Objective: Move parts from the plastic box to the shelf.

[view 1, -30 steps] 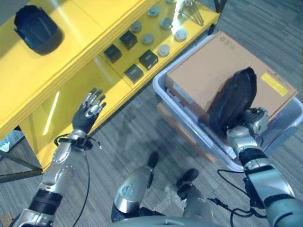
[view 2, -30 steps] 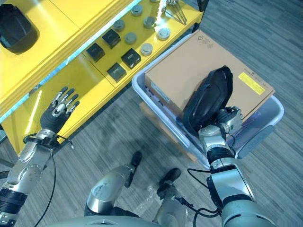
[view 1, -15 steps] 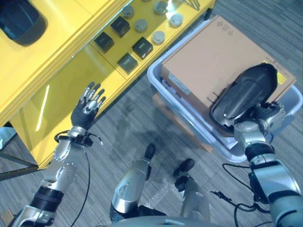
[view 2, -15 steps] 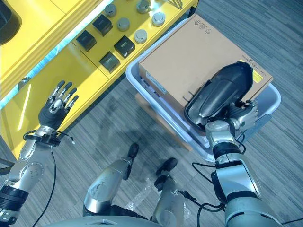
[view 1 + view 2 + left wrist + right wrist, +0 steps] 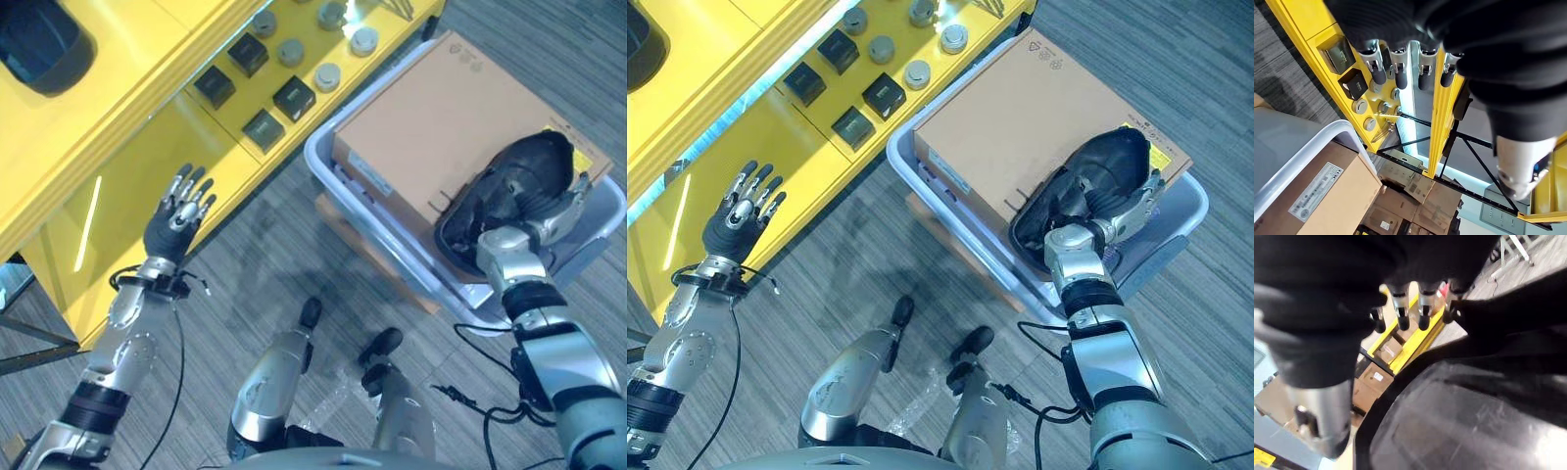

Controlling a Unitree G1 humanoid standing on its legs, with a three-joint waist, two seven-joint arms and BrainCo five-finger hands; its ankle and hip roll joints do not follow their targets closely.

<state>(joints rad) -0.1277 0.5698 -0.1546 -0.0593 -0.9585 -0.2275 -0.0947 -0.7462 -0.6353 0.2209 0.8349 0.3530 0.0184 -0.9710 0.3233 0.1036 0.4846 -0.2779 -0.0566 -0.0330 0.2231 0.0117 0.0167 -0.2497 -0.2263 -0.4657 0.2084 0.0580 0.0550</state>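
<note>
Since half a second ago the right robot hand [image 5: 534,211] has turned on the black part [image 5: 505,201]: its fingers, then tucked below the shell, now lie over its rim and reach into its hollow, though whether they are curled round the rim I cannot tell. That part sits atop the cardboard box [image 5: 446,137], which fills the grey plastic box [image 5: 338,186]. The left robot hand [image 5: 178,217] has hardly shifted; it is raised before the yellow shelf [image 5: 147,166] with fingers spread wide, holding nothing. On the shelf lie small black blocks [image 5: 294,98] and grey round caps [image 5: 328,76], with another black part [image 5: 44,44] on the top level. Judging by this, the pick-up is in hand: next the right robot hand needs a firm hold, a lift clear of the box, then a swing towards the shelf.
</note>
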